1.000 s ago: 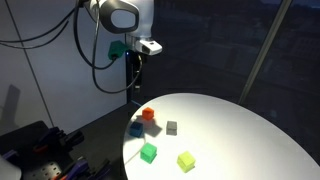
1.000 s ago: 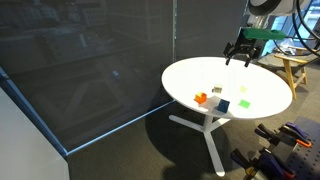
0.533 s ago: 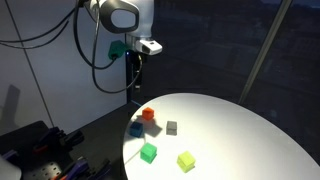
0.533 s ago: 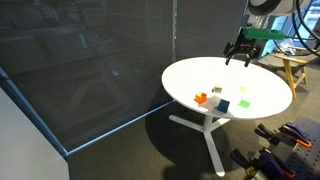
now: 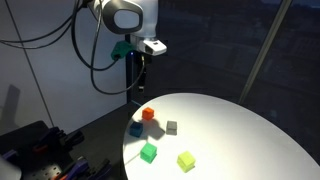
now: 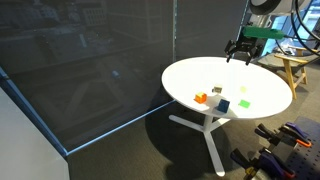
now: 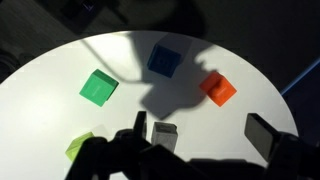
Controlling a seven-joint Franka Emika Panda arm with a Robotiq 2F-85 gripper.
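Note:
My gripper hangs open and empty, high above the near-left edge of the round white table. In the wrist view the gripper has its dark fingers wide apart. A small grey block lies on the table just inside the left finger. An orange block, a blue block, a green block and a yellow-green block lie around it. The blocks also show in an exterior view: orange, blue, grey, green, yellow-green.
The table stands on a white pedestal foot beside a dark glass wall. Clamps with dark jaws lie on a black board by the table. A wooden chair stands behind it.
The arm has shifted slightly to the right above the table edge. The gripper stays open and the blocks have not moved.

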